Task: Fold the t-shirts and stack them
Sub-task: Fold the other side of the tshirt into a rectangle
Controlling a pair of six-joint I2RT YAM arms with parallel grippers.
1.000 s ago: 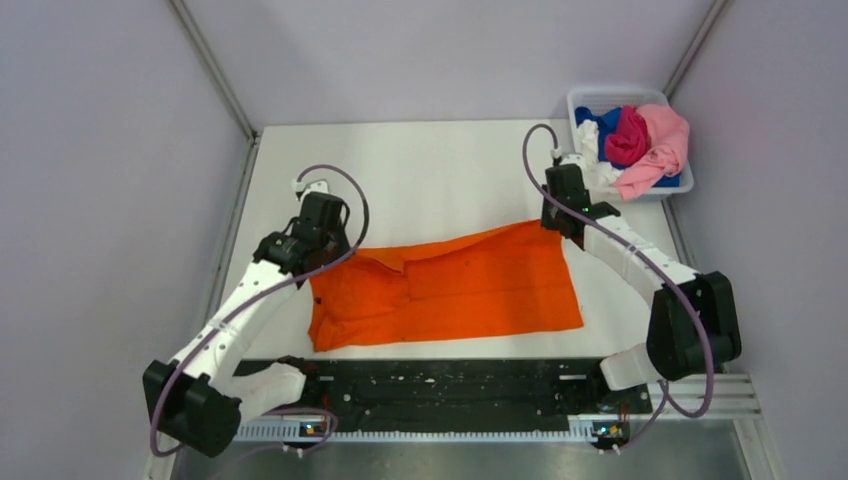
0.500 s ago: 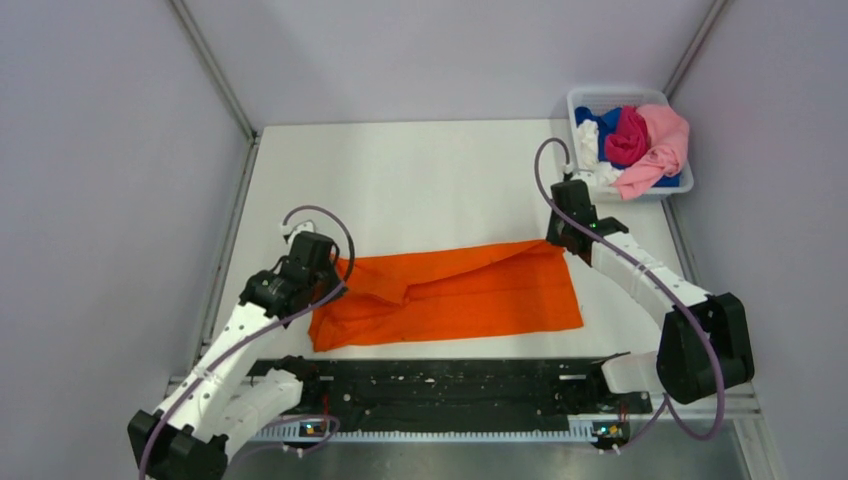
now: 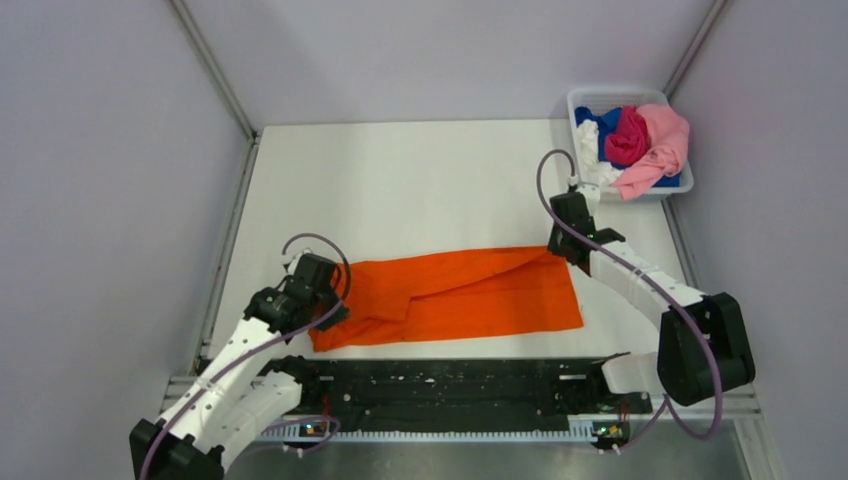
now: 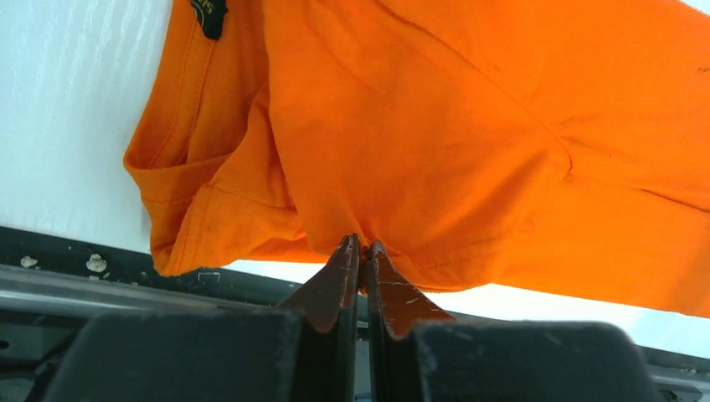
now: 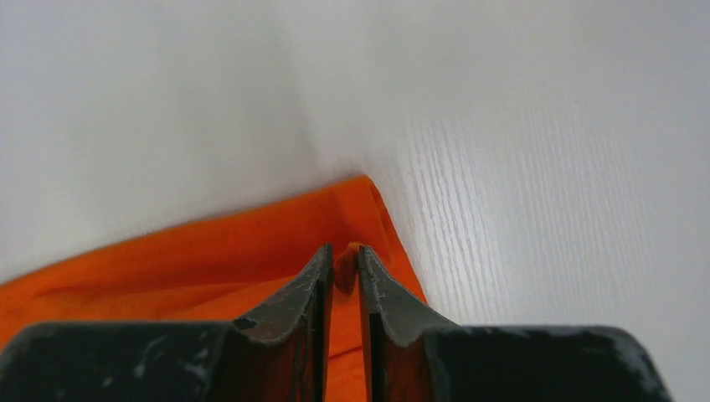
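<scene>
At nine o'clock of the cloth, the left gripper pinches tight on an edge of the orange t-shirt, which lies as a long band at six o'clock on the table. At three o'clock, the right gripper clamps its far corner. This looks like the lengthwise fold. Next, both arms should lay edge on edge evenly, then let go. The remaining t-shirts are heaped in the bin at one o'clock.

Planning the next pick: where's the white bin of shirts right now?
In the top view, the white bin sits at the table's far right corner, just beyond the right gripper.
</scene>
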